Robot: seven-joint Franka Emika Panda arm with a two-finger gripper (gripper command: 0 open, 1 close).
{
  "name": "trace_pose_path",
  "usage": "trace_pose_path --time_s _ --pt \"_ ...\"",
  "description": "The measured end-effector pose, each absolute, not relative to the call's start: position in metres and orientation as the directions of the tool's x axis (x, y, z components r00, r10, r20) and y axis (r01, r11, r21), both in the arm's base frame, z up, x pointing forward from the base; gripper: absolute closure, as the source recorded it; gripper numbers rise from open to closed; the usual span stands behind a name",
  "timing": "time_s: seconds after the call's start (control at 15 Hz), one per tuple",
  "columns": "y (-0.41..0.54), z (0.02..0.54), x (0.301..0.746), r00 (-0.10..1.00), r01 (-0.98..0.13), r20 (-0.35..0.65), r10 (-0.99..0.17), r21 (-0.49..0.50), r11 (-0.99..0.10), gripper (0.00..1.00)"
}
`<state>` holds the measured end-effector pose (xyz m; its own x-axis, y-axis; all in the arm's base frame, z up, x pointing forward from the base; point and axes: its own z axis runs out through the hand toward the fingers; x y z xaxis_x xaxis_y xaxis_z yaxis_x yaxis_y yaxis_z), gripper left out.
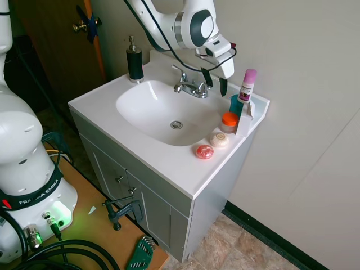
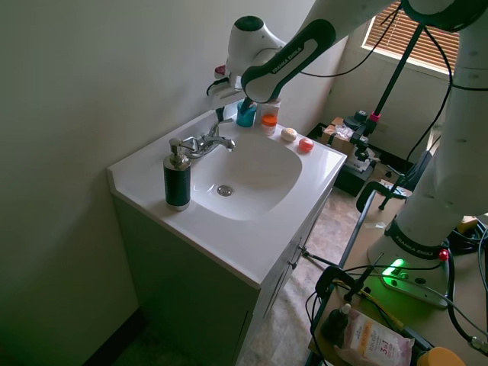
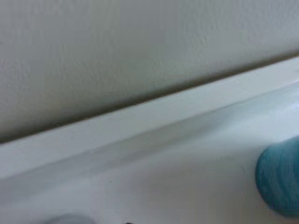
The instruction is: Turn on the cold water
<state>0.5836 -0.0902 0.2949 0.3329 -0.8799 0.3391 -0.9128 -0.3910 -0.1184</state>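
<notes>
The small chrome faucet (image 1: 191,86) stands at the back of the white sink (image 1: 169,163), and no water runs from it. Its short right lever handle (image 1: 203,86), the cold tap, sits right of the spout. My gripper (image 1: 215,82) hangs just above and slightly right of that lever, open, its two dark fingers (image 1: 206,76) apart with nothing between them. From the other side, the gripper (image 2: 226,114) sits above the faucet (image 2: 207,142), close to the wall. The wrist view shows only the wall, the sink's back ledge (image 3: 140,116) and a blurred teal cup (image 3: 280,182).
A black soap dispenser (image 1: 134,59) stands left of the faucet. To its right are a teal cup (image 1: 236,104), a pink-capped bottle (image 1: 246,85), an orange-lidded jar (image 1: 229,120) and two round soaps (image 1: 205,151). The wall is close behind.
</notes>
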Motion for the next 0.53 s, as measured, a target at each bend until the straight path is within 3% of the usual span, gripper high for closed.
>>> trace_pose_path --time_s 0.53 --pt "-0.032 0.334 0.498 0.458 -0.872 0.189 -0.869 -0.096 -0.481 0.0"
